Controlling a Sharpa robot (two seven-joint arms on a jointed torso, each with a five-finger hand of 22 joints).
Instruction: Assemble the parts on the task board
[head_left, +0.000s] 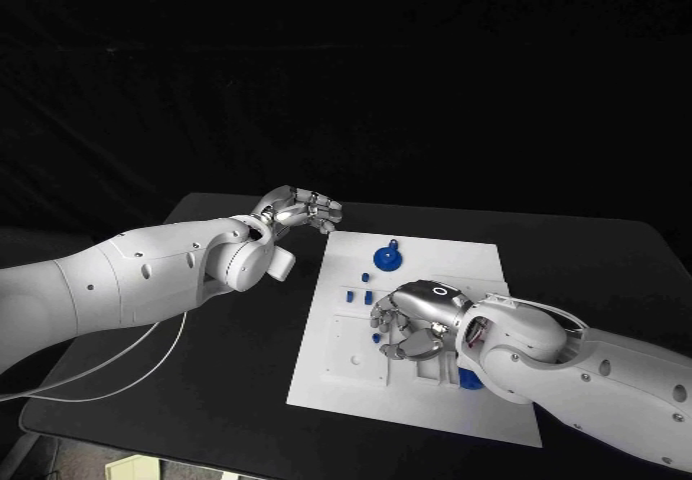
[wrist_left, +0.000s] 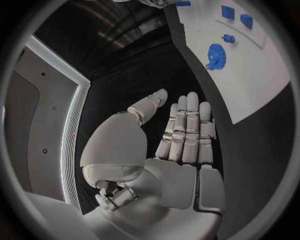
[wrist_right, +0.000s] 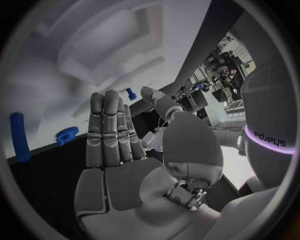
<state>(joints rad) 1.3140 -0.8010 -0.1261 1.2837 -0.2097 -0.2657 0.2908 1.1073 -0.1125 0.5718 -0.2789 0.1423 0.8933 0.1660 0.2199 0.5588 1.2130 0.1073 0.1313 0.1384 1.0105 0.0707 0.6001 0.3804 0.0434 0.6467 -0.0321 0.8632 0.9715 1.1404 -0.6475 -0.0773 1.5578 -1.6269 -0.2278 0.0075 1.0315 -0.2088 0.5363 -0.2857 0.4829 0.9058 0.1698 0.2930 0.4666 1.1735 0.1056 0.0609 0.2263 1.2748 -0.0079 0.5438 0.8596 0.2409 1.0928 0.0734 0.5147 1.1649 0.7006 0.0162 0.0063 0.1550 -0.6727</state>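
Fingers (head_left: 401, 335) of your right hand (head_left: 418, 320) were curled downward over the middle of the board (head_left: 447, 262), part open and well above the square plate. Whether they had pinched one of the small parts, I could not tell; from the wrist they looked straight and side by side, with nothing plainly between them. Your left hand (head_left: 296, 212) sat off the board's far left corner, over the bare worktop (head_left: 577, 250), fingers (wrist_left: 187, 127) stretched flat together and holding nothing.

The parts were spread about: a blue gear (head_left: 387, 258) stood near the far edge of the board, small blue blocks (head_left: 351, 295) lay just left of your right hand, and a blue peg (head_left: 469, 379) peeked out beside the right forearm near the front. From the right wrist you had a long blue pin (wrist_right: 19, 136) and a small toothed piece (wrist_right: 66, 135) close to the palm.

To do this step well, you wanted a slow, vertical approach, I'd judge: those parts were small and smooth, and a sideways nudge would have skated them across the slick white plate. Keeping the forearm high would have spared the peg under it. The left hand could have steadied the board's edge.

The worktop was matt black with rounded corners, a white cable (head_left: 130, 360) trailing across its left side. Black drapery closed off the room behind.
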